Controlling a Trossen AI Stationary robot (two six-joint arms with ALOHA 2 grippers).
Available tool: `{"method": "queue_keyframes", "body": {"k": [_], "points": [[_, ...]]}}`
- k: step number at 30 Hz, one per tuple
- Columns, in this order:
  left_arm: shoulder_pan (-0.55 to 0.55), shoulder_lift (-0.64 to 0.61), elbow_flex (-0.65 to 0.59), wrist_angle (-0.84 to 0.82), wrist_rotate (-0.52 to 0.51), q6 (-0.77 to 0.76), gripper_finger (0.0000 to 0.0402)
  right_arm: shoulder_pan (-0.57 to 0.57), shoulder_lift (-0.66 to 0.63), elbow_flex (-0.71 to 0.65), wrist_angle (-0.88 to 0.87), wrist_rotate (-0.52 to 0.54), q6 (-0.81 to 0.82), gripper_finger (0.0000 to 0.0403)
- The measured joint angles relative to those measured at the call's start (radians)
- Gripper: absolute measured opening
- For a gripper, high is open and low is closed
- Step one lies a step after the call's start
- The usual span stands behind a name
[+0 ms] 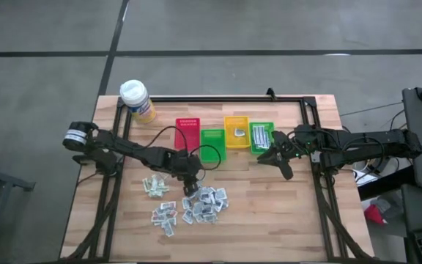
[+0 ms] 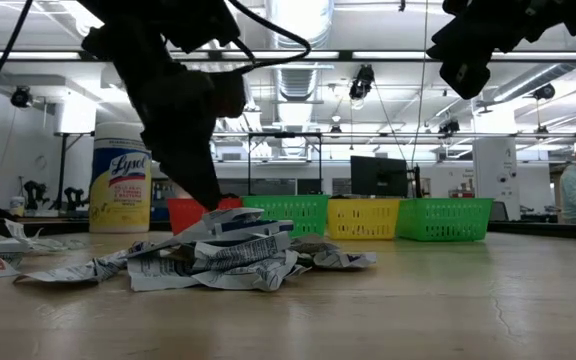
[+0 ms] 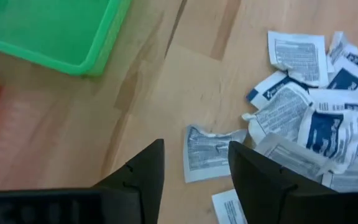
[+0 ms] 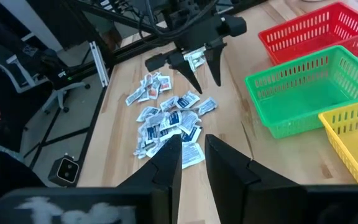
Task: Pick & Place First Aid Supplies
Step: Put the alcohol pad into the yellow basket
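From above, four bins sit in a row on the wooden table point(image 1: 284, 213): a red bin point(image 1: 189, 132), a green bin point(image 1: 212, 146), a yellow bin point(image 1: 236, 130) with a pale packet inside, and a second green bin point(image 1: 261, 136) holding pale strips. The first aid supplies point(image 1: 189, 203) lie scattered on the wood in front of the bins, and the left gripper point(image 1: 190, 185) hangs right over the heap while the right gripper point(image 1: 280, 160) sits beside the far green bin. At table level, the packets point(image 2: 228, 255) pile up in front of the bins, the left arm coming down just behind them, a Lysol tub point(image 2: 119, 190) standing off to the side. Left wrist camera: fingers point(image 3: 143, 174) parted, nothing between them, one packet point(image 3: 205, 151) showing in the gap. Right wrist camera: fingers point(image 4: 166, 163) slightly apart, holding nothing, pile beyond.
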Motion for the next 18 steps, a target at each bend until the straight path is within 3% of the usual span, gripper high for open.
{"method": "queue_keyframes", "body": {"k": [12,18], "points": [[0.010,-0.002,0.005,0.039,0.031,-0.257,0.0190,0.000,0.000,0.000,0.000,0.000,0.000,0.0086],[0.010,-0.002,0.002,0.105,0.029,-0.266,0.0190,0.000,0.000,0.000,0.000,0.000,-0.001,0.0091]]}}
